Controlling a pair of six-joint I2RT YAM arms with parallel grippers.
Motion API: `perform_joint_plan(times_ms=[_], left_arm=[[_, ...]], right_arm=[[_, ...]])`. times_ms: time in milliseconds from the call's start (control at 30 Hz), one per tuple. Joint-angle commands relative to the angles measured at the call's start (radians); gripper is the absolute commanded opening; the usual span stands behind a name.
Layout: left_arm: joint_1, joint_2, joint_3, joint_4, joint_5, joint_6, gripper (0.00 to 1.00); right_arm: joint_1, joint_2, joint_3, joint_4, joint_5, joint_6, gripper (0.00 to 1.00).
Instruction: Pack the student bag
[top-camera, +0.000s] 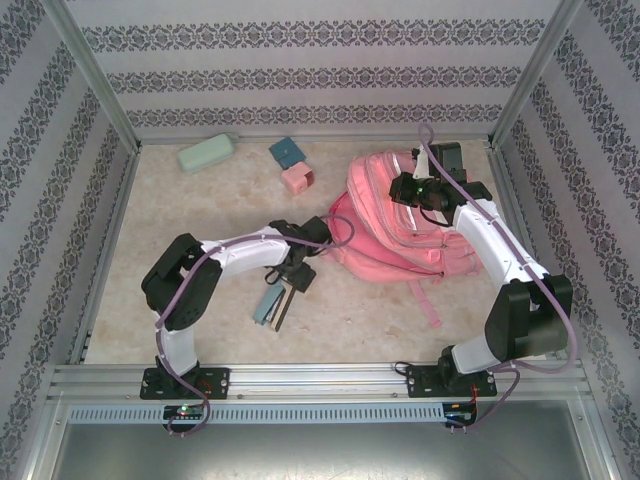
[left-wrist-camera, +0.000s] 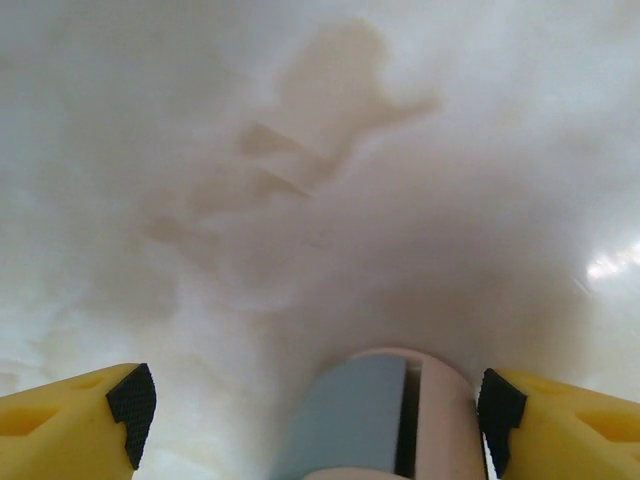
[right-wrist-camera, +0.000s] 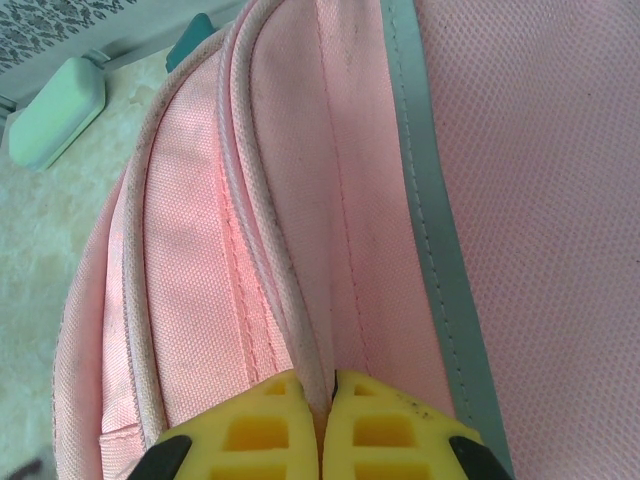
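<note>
Now your right end effector pinches the student bag at two o'clock. Your left end effector gapes around a blue-pink item.

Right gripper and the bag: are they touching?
Touching. The right wrist view shows the right gripper, jaws shut, pinching a seam of the bag.

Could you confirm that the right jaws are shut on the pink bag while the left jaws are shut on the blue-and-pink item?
Not quite: the left gripper has its jaws open, standing apart either side of the blue-and-pink item, as the left wrist view shows. The right gripper is indeed shut on the bag.
</note>
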Motion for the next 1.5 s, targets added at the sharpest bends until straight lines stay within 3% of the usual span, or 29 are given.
perform_joint_plan(times_ms=[0,167,367,567,1300,1400,1467], left_arm=[[0.003,-0.036,0.031,-0.023,-0.008,-0.056,0.85],[-0.001,-0.151,-0.029,-0.084,0.063,-0.149,0.78],[-0.035,-0.272,-0.122,-0.130,0.139,-0.256,0.55],[-0.073,-0.281,-0.190,-0.094,0.230,-0.288,0.33],[-0.115,-0.192,-0.212,-0.079,0.228,-0.268,0.25],[-0.119,-0.182,-0.210,-0.086,0.219,-0.266,0.06],[-0.120,-0.191,-0.199,-0.096,0.207,-0.268,0.00]], right_arm=[[-0.001,-0.015,0.034,0.007,0.014,0.011,0.00],[-0.001,-0.014,0.022,0.024,0.008,0.017,0.00],[-0.001,-0.003,0.009,0.044,0.001,0.027,0.00],[-0.001,0.009,0.009,0.053,-0.015,0.035,0.00],[-0.001,-0.008,0.006,0.044,-0.006,0.029,0.00],[-0.001,-0.008,0.009,0.041,-0.005,0.029,0.00],[-0.001,-0.008,0.012,0.040,-0.005,0.030,0.00]])
